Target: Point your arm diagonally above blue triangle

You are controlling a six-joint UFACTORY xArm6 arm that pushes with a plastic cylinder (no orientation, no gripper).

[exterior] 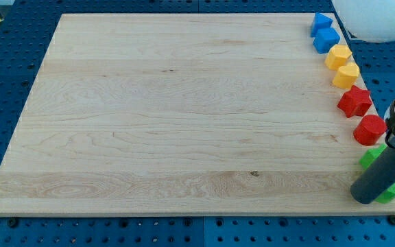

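The blue triangle (319, 22) lies at the top right corner of the wooden board (184, 110), first in a column of blocks along the right edge. My tip (365, 197) is at the board's bottom right corner, far below the blue triangle. The dark rod rises from it to the upper right. The tip sits between two green blocks, one above it (371, 158) and one to its right (393, 191), both partly hidden by the rod.
Down the right edge below the triangle lie a blue cube (326, 40), two yellow blocks (338, 55) (345, 75), a red star (354, 101) and a red block (369, 129). A white rounded object (376, 17) sits beyond the top right corner.
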